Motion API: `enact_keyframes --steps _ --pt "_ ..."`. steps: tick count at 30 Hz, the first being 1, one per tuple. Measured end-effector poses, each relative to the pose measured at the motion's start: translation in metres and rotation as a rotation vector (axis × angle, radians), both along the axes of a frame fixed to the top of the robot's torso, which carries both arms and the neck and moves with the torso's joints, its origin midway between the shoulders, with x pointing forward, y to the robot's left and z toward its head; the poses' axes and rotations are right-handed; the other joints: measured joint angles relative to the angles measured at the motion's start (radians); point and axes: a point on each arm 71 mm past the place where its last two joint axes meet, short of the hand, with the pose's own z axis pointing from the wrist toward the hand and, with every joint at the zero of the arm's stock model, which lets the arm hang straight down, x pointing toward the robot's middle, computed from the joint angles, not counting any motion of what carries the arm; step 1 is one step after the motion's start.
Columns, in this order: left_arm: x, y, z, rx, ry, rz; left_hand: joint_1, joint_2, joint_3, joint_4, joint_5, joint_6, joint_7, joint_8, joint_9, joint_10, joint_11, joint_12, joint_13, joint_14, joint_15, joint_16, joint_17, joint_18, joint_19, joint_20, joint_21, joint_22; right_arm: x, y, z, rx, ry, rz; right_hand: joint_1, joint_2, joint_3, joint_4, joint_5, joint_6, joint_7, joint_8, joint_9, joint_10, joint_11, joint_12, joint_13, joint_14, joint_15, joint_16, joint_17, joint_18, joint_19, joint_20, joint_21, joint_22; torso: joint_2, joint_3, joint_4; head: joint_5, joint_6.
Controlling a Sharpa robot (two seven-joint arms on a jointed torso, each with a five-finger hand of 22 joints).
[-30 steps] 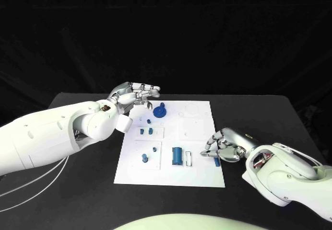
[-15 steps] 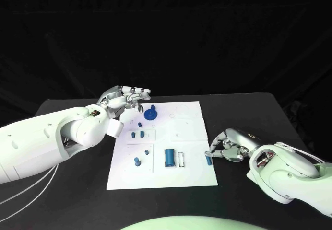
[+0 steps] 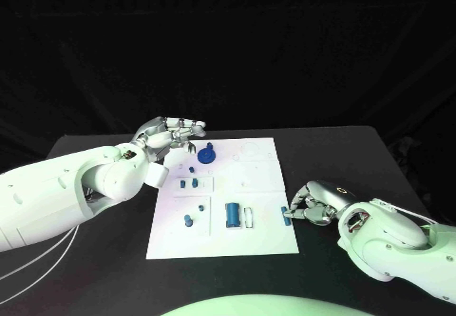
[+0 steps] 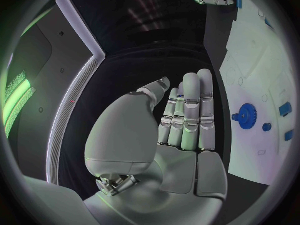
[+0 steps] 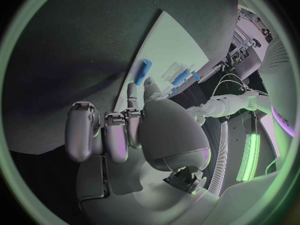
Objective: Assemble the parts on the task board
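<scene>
The white task board [image 3: 261,234] lies in the middle of the black table. On it are a blue gear [image 3: 206,157], a large blue cylinder [image 3: 232,214] and several small blue pegs [image 3: 190,182]. My right hand [image 3: 312,205] is at the board's right edge and reaches for a small blue peg [image 3: 285,212] with thumb and finger; the right wrist view shows this peg [image 5: 142,71] lying on the board at the fingertips [image 5: 132,91]. My left hand [image 3: 174,135] hovers at the board's far left corner, holding nothing. In the left wrist view its fingers [image 4: 187,110] are stretched out beside the gear [image 4: 247,116].
A white clip-like holder [image 3: 249,217] stands beside the large cylinder. Round sockets [image 3: 249,149] mark the board's far right part. Bare black table [image 3: 342,158] surrounds the board. My left forearm [image 3: 76,184] reaches over the table left of the board.
The camera shifted, so the board sits slightly more to the left. My right hand has moved slightly, while the small blue peg has stayed in place on the board. The left hand has hardly moved.
</scene>
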Motion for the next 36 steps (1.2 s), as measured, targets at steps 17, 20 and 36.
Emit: enact_keyframes --steps 17,20,36 --pt "0.0 0.001 0.0 0.001 0.001 0.0 0.0 0.0 0.0 0.0 0.0 0.0 0.0 0.0 0.0 0.0 0.0 0.0 0.0 0.0 0.0 0.0 0.0 0.0 0.0 0.0 0.0 -0.001 -0.001 0.015 -0.012 -0.03 0.018 0.03 0.0 0.0 0.003 0.003 0.009 0.003 -0.003 0.0 0.004 -0.003 -0.003 -0.006 0.0 0.0 0.0 0.0 0.001 0.0 0.0 0.0 0.0 0.0 0.0 -0.0012 -0.0007 0.005 -0.007" --pt "0.0 0.001 0.0 0.001 0.001 0.0 0.0 0.0 0.0 0.0 0.0 0.0 0.0 0.0 0.0 0.0 0.0 0.0 0.0 0.0 0.0 0.0 0.0 0.0 0.0 0.0 0.0 -0.001 0.0 0.017 -0.012 -0.036 0.016 0.036 0.0 0.0 0.003 0.003 0.009 0.003 -0.003 0.001 0.004 -0.003 -0.003 -0.006 0.0 0.0 0.0 0.0 0.001 0.0 0.0 0.0 0.0 0.0 -0.001 -0.0014 -0.0005 0.006 -0.008" --pt "-0.001 0.003 0.0 0.004 0.005 0.002 0.0 0.0 0.0 0.0 0.0 0.0 0.0 0.0 0.0 0.0 0.0 0.0 0.0 0.0 0.0 0.0 -0.001 0.0 0.0 0.0 -0.004 -0.001 0.001 0.034 -0.013 -0.119 -0.048 0.134 0.068 -0.069 0.01 -0.029 0.009 0.001 0.006 -0.014 0.007 -0.003 -0.002 -0.038 0.0 0.0 0.0 0.0 0.001 0.0 0.0 0.0 -0.017 0.0 -0.001 -0.0017 0.0 0.012 -0.013"
